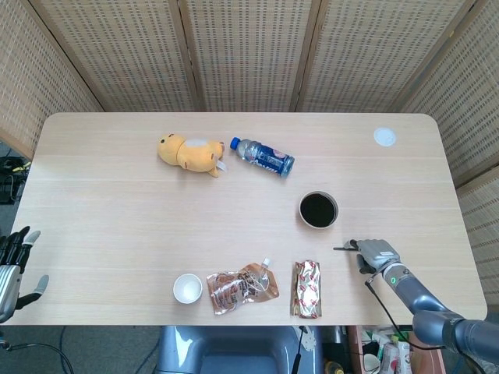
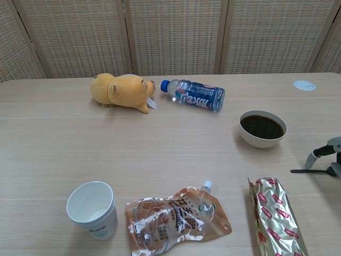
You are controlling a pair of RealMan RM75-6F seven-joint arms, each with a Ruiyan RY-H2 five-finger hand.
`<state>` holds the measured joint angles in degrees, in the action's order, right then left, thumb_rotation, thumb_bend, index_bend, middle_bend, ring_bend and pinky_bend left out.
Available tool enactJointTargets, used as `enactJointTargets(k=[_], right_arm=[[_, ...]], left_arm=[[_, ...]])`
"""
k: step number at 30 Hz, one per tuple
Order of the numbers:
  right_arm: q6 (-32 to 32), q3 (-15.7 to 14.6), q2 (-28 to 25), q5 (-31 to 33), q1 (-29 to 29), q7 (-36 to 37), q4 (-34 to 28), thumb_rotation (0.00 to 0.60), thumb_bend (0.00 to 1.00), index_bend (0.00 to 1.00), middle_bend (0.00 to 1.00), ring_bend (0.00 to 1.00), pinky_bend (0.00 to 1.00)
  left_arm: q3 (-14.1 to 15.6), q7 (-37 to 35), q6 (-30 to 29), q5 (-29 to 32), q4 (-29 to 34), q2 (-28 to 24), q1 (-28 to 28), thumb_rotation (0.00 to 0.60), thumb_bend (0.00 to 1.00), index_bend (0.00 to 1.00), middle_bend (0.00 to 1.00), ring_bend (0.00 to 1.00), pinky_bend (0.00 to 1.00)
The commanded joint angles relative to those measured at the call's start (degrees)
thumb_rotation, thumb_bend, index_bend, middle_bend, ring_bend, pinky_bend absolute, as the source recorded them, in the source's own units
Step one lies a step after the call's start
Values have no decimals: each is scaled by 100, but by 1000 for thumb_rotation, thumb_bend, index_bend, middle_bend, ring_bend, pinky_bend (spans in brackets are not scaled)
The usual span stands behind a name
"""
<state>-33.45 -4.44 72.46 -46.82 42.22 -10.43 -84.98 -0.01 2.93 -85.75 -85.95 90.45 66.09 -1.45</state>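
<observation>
My right hand lies low over the table's front right, just short of the white bowl of dark liquid. It pinches a black spoon that points left, level above the tabletop. In the chest view only the hand's edge shows at the right border, the spoon jutting out from it and the bowl up and to the left. My left hand hangs beyond the table's front left corner, fingers apart and holding nothing.
A yellow plush bear and a lying water bottle sit mid-table at the back. A paper cup, a brown spouted pouch and a gold-red packet line the front edge. A white disc lies back right.
</observation>
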Motion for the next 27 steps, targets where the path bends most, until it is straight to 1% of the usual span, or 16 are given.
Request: enactJointTargets(k=[1,7,20,27], right_arm=[[-153,14,-76,-120,-52,3,-138,600,1000,242,959,997,1000],[-264,23,-157,-269,-102,4,-285,600,1000,246,959,997,1000],[-302,-160,-345,-137,-249,-25,-342,600,1000,252,959,997,1000],[-298,-262,-390,-85,-363,-7,-233,600,1000,259,959,997,1000]], left_arm=[[3,-7,-5,-2,-6,4,5,600,377,0,0,0,0],[4,-23,-16,1,-17,5,17,600,378,0,0,0,0],[-17,49,18,-48,45,5,-44,600,377,0,0,0,0],[-6,86,9,-74,78,7,-46,600,377,0,0,0,0]])
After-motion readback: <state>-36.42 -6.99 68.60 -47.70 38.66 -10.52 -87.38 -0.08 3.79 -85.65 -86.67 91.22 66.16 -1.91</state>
